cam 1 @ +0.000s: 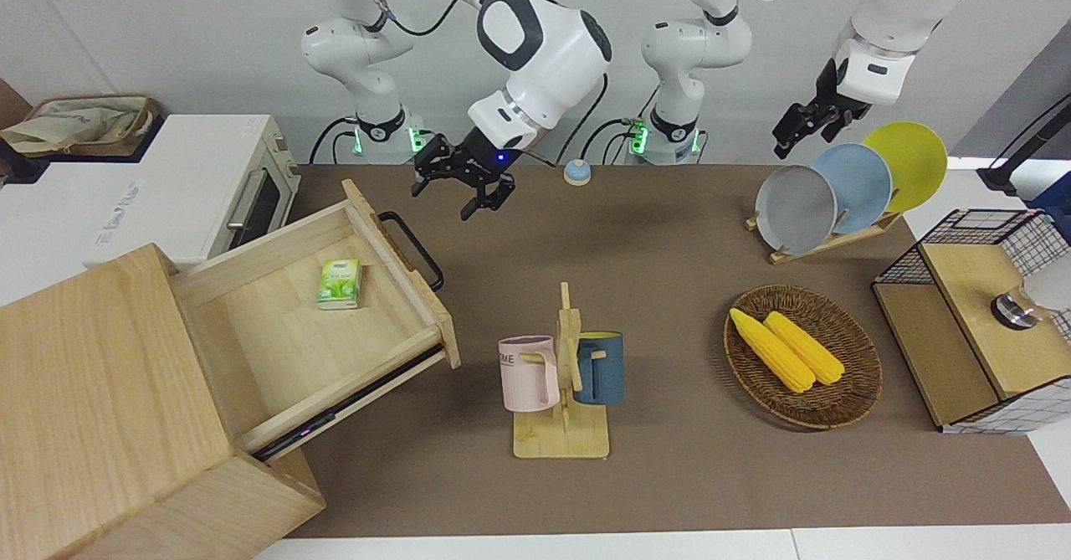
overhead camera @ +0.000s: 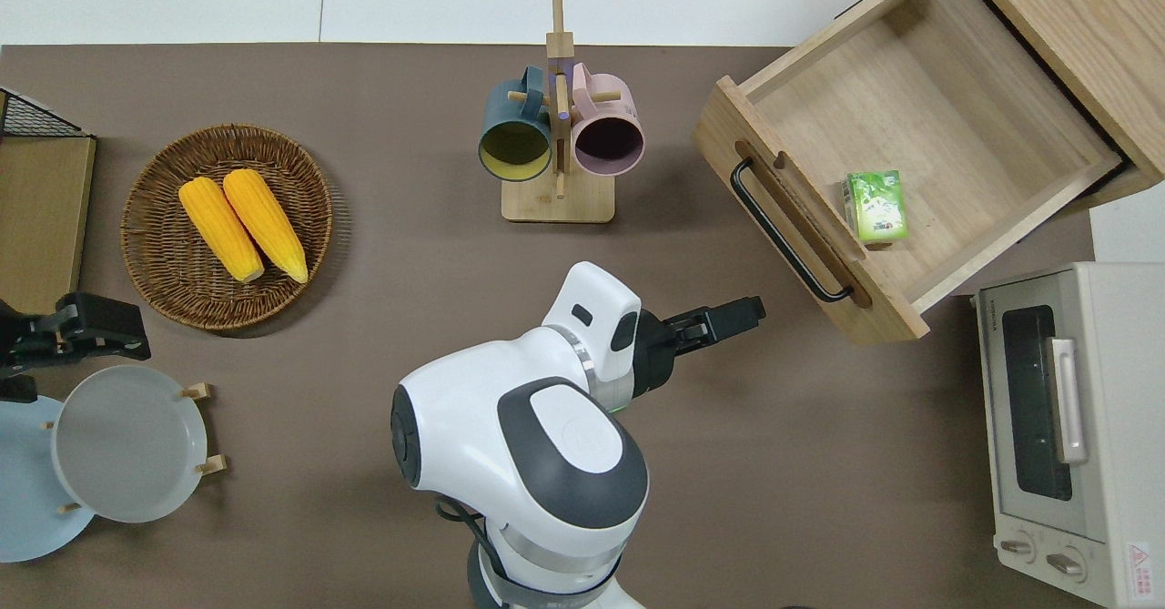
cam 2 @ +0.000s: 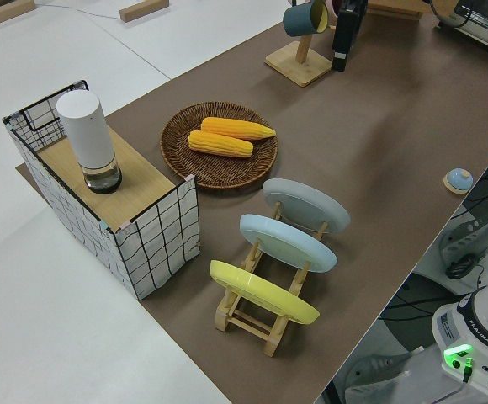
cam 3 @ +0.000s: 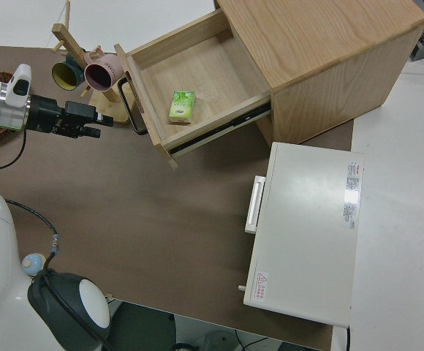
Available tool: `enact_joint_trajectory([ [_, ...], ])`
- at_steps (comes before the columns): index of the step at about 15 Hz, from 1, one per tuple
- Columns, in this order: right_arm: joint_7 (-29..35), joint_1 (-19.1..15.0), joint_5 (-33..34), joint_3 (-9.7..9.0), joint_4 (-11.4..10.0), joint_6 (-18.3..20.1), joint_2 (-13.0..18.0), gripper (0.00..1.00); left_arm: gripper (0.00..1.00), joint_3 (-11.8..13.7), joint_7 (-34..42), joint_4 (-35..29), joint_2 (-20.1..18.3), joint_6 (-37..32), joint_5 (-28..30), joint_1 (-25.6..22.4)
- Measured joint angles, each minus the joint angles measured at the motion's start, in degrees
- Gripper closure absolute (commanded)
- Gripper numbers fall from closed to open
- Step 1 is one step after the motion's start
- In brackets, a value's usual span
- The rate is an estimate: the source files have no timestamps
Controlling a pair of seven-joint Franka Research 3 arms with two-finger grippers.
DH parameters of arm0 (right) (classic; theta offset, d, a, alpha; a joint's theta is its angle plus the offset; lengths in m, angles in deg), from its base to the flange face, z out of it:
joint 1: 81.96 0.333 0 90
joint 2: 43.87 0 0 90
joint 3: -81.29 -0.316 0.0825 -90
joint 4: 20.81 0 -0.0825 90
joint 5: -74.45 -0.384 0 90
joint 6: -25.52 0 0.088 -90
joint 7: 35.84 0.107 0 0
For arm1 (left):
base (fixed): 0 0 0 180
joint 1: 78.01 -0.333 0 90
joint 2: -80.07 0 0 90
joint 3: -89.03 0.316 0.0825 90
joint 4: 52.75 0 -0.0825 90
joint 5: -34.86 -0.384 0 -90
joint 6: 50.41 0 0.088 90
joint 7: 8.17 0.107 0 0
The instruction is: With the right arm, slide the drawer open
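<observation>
The drawer (cam 1: pixel 276 334) stands pulled far out of the pale wood cabinet (cam 1: pixel 92 393). Its black bar handle (cam 1: pixel 412 249) is free. A small green box (cam 1: pixel 339 282) lies in the drawer. My right gripper (cam 1: pixel 445 195) is open and empty, with a blue wrist light. In the overhead view the right gripper (overhead camera: pixel 751 307) hangs over the brown table beside the handle (overhead camera: pixel 785 231), apart from it and toward the middle of the table. The right side view shows the gripper (cam 3: pixel 101 123) short of the handle (cam 3: pixel 128 106). The left arm is parked.
A white toaster oven (cam 1: pixel 192 192) stands beside the cabinet, nearer to the robots. A mug rack (cam 1: pixel 561 376) stands mid-table. A basket with corn (cam 1: pixel 862 376), a plate rack (cam 1: pixel 837 192) and a wire-mesh box (cam 1: pixel 979 309) are toward the left arm's end. A small bell (cam 1: pixel 576 172) lies near the robots.
</observation>
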Motion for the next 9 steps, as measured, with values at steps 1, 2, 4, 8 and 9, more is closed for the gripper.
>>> enact_joint_trajectory([
  [1,0.0,-0.4,-2.6,0.71,0.0,-0.7,1.0,0.017,0.01,0.0,0.0,0.0,0.0,0.0,0.0,0.0],
  [2,0.1,-0.8,-5.1,1.39,0.0,-1.2,1.8,0.017,0.01,0.0,0.0,0.0,0.0,0.0,0.0,0.0],
  [4,0.3,-2.3,-11.2,2.83,0.1,-2.3,3.7,0.019,0.01,0.0,0.0,0.0,0.0,0.0,0.0,0.0],
  [8,0.2,-8.1,-21.9,3.67,0.2,-3.7,8.3,0.017,0.01,0.0,0.0,0.0,0.0,0.0,0.0,0.0],
  [9,-0.4,-9.4,-23.9,3.68,0.2,-3.8,9.2,0.017,0.01,0.0,0.0,0.0,0.0,0.0,0.0,0.0],
])
